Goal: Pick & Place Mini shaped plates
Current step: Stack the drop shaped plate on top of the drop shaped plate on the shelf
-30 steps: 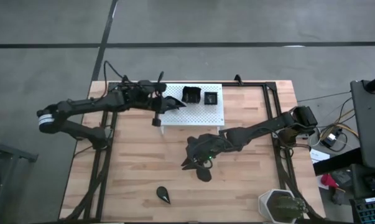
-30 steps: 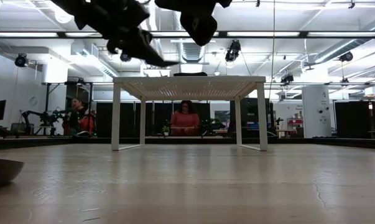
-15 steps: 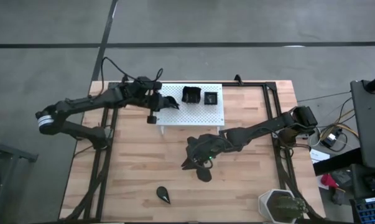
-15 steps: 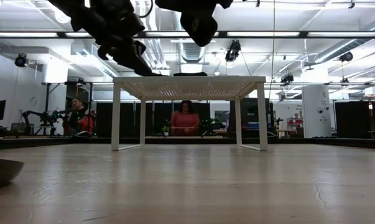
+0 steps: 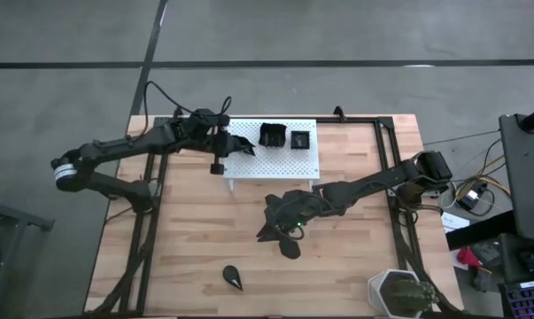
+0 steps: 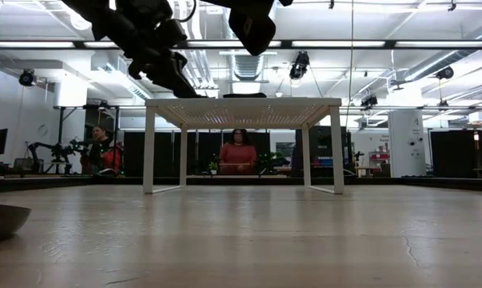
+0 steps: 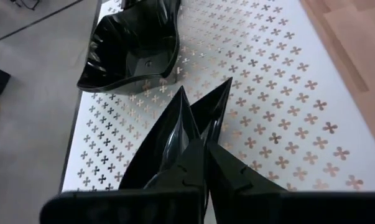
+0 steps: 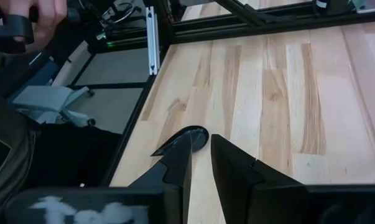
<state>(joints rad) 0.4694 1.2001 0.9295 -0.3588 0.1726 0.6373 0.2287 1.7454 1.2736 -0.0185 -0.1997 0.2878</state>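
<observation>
My left gripper [image 5: 224, 144] is shut on a black teardrop plate [image 7: 175, 130], held just above the left part of the white perforated stand [image 5: 284, 161]. Two black square plates [image 5: 272, 135] [image 5: 300, 138] sit on the stand's top; the nearer one [image 7: 134, 53] shows a wavy rim. My right gripper [image 5: 268, 230] hangs over the table's middle, its fingers [image 8: 231, 162] a little apart with only bare wood between them. Another teardrop plate [image 5: 234, 278] lies flat on the table near the front edge. Whether the dark oval [image 5: 289, 248] beside my right gripper is a plate or a shadow, I cannot tell. My left gripper pinches the teardrop plate's rim at its broad end [image 7: 196, 146] between its two fingers. The fingers slant down from the table's left, along the plate. The plate stands on edge, lifted, with its pointed tip [image 7: 182, 93] aimed down at the stand.
A white hexagonal pot [image 5: 398, 292] stands at the near right corner. Black frame rails [image 5: 395, 168] run along the table's sides. A person's hand [image 8: 35, 15] shows beyond the table's front edge, and people sit in the room behind [image 6: 238, 154].
My left gripper has swung a little toward the stand's far left corner and tipped downward. The teardrop plate, which pointed almost level over the stand, now slants steeply down toward it. The right arm has kept still.
</observation>
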